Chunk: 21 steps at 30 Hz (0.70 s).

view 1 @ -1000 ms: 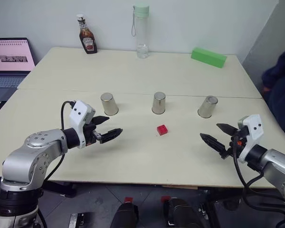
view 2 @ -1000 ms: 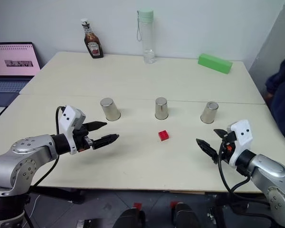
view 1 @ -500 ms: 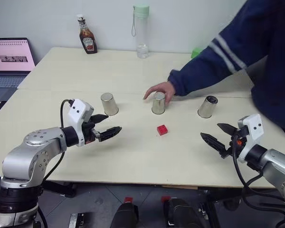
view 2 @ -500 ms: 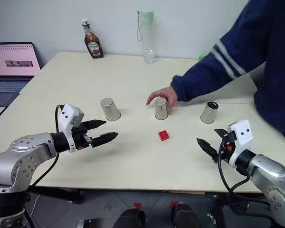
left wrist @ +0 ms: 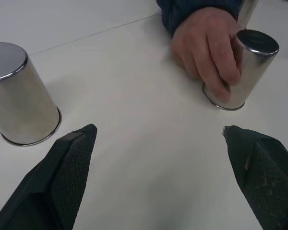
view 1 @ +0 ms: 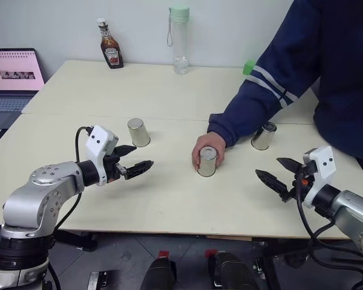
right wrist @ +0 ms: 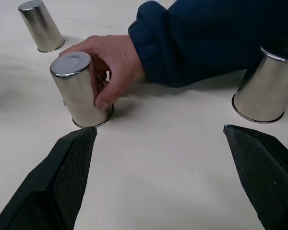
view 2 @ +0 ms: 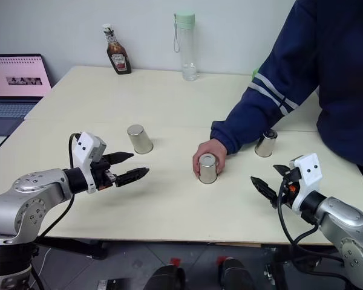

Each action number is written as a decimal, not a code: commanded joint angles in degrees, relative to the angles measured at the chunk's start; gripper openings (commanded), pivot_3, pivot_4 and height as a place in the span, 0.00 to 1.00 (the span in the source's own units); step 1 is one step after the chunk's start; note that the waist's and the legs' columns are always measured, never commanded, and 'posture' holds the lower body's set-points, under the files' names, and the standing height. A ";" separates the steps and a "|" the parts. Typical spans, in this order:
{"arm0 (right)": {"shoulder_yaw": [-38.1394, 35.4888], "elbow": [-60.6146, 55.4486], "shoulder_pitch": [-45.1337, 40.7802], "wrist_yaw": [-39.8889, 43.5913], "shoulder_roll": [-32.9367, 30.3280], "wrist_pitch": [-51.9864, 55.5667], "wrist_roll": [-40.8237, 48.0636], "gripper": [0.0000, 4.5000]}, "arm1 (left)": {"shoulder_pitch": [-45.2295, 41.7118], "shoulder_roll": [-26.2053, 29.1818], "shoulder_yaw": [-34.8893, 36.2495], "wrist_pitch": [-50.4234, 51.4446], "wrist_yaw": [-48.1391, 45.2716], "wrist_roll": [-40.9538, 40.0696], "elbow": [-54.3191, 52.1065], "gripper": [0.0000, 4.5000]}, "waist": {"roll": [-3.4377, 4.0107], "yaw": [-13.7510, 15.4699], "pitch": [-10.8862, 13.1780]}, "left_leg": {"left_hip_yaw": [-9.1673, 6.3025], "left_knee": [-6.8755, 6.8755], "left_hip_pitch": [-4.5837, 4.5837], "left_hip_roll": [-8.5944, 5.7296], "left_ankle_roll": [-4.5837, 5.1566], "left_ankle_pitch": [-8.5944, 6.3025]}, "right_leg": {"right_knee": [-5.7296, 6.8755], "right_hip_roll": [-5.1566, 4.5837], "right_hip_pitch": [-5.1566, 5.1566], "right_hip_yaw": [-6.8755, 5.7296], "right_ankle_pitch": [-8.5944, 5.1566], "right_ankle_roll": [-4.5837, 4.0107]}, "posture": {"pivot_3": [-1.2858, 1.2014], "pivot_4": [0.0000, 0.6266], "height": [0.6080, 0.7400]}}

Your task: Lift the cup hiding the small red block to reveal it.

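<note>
Three silver cups stand upside down on the table. A person's hand [view 1: 204, 147] grips the middle cup [view 1: 207, 162], which stands nearer to me than the other two. The left cup [view 1: 138, 132] and the right cup [view 1: 264, 136] stand farther back. The small red block is hidden. My left gripper [view 1: 144, 156] hovers open over the table, left of the middle cup and in front of the left cup [left wrist: 19, 96]. My right gripper [view 1: 267, 167] hovers open to the right of the middle cup [right wrist: 79, 91], in front of the right cup [right wrist: 266, 88]. Neither gripper holds anything.
The person's blue sleeve [view 1: 260, 90] reaches across the right half of the table. A ketchup bottle [view 1: 111, 44], a clear water bottle [view 1: 180, 40] and a green block [view 1: 248, 66] stand along the far edge. A laptop [view 1: 12, 75] sits off to the far left.
A person's arm came in from the right, took the middle cup and brought it toward me onto the spot where the red block lay. The block no longer shows. Both grippers stayed still.
</note>
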 commanded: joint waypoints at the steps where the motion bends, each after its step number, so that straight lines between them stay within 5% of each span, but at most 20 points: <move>1: -1.14 -0.74 -0.05 0.18 -0.26 -1.50 0.25 1.00 | -0.95 0.95 0.01 -1.21 -0.39 0.26 -0.53 0.99 | 0.00 0.00 0.00 | 0.00 0.00 0.00 0.00 0.00 0.00 | 0.00 0.00 0.00 0.00 0.00 0.00 | 0.52 0.24 1.00; 21: -0.99 -0.36 -0.88 -0.30 -0.33 -1.56 0.12 1.00 | -1.62 0.40 -0.33 -1.94 0.18 1.41 0.03 0.99 | 0.00 0.00 0.00 | 0.00 0.02 0.03 0.00 0.00 0.00 | 0.03 0.00 0.03 0.00 0.01 0.00 | 0.52 0.24 1.00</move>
